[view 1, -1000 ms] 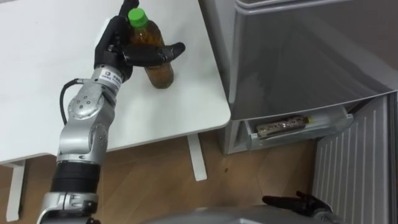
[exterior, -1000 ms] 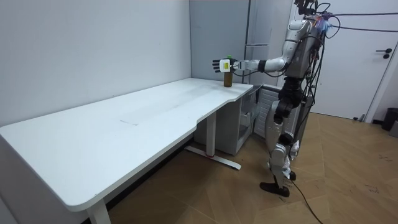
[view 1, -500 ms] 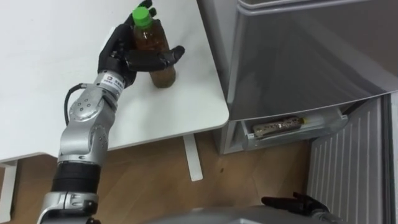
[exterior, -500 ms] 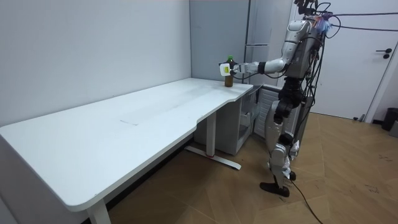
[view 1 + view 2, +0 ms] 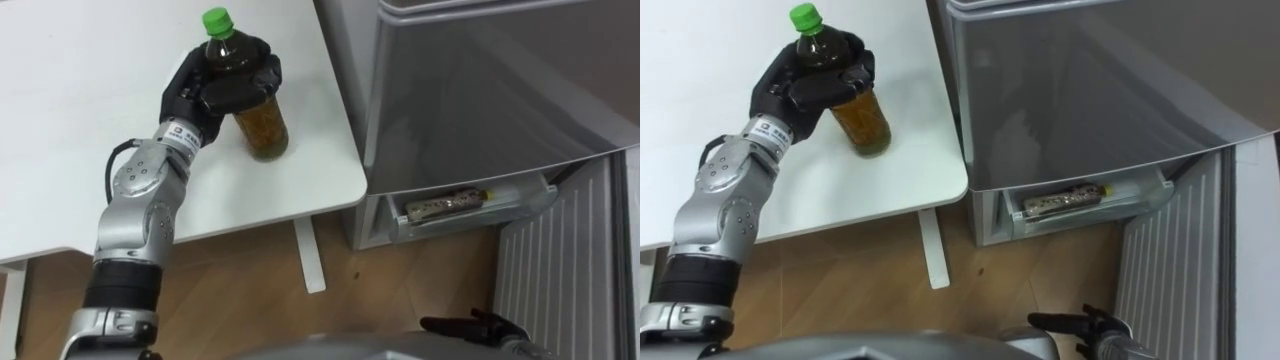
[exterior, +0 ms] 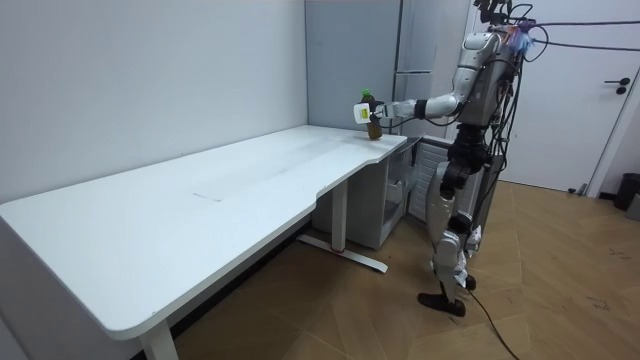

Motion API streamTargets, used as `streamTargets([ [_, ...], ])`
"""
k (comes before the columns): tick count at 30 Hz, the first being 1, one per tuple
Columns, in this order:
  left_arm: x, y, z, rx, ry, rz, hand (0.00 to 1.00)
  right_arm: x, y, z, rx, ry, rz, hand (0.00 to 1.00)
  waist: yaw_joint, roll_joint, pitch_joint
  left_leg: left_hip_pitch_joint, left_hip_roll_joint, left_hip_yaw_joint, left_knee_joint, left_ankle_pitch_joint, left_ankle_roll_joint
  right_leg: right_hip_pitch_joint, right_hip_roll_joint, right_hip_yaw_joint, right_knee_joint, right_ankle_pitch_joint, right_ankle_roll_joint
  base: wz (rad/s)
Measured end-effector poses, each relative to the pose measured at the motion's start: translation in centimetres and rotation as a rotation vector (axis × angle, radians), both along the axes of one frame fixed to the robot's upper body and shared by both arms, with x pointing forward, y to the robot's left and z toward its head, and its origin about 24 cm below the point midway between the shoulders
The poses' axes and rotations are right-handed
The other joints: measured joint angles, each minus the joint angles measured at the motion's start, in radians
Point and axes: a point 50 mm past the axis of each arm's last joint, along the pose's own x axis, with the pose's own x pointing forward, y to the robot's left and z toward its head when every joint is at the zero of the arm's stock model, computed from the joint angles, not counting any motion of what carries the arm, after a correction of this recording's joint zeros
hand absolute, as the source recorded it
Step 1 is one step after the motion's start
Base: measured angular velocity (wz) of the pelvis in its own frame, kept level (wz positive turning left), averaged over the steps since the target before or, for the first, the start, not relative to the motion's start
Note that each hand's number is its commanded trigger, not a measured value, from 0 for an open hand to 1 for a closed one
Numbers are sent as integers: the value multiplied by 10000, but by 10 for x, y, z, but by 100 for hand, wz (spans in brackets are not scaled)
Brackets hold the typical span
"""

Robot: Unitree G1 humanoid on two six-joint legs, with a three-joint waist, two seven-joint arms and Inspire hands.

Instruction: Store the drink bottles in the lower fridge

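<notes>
A brown drink bottle [image 5: 266, 126] with a green cap [image 5: 216, 20] stands on the white table [image 5: 80, 120] near its right corner, leaning a little. My left hand [image 5: 226, 84] is curled round its upper body, fingers and thumb wrapped about it. In the room view I stand at the table's far corner beside the fridge, left arm stretched out to the bottle [image 6: 373, 127]. My right hand [image 5: 478, 325] hangs low at the bottom right, fingers straight and holding nothing. The lower fridge [image 5: 520, 195] stands open to my right, with another bottle [image 5: 450, 203] lying in it.
The grey upper fridge door [image 5: 480, 80] rises right of the table's edge. The open lower door's white ribbed inside [image 5: 565, 270] stands at the far right. Wooden floor [image 5: 260, 290] and a table leg [image 5: 308, 255] lie below.
My left hand's fingers have closed round the bottle, from open beside it a second ago. The bottle now leans slightly. The right hand has stayed put.
</notes>
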Motion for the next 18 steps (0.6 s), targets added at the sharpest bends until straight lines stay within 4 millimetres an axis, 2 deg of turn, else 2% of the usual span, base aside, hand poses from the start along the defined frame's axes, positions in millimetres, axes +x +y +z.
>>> streamTargets([
  [18, 0, 0, 2, 66, -93, 66, 100, 2, 0, 0, -4, -63, 25, 0, -3, 45, -10, -159, 0, -85, 85, -1, -1, -30, -8, -79, -8, 1, -1, 1],
])
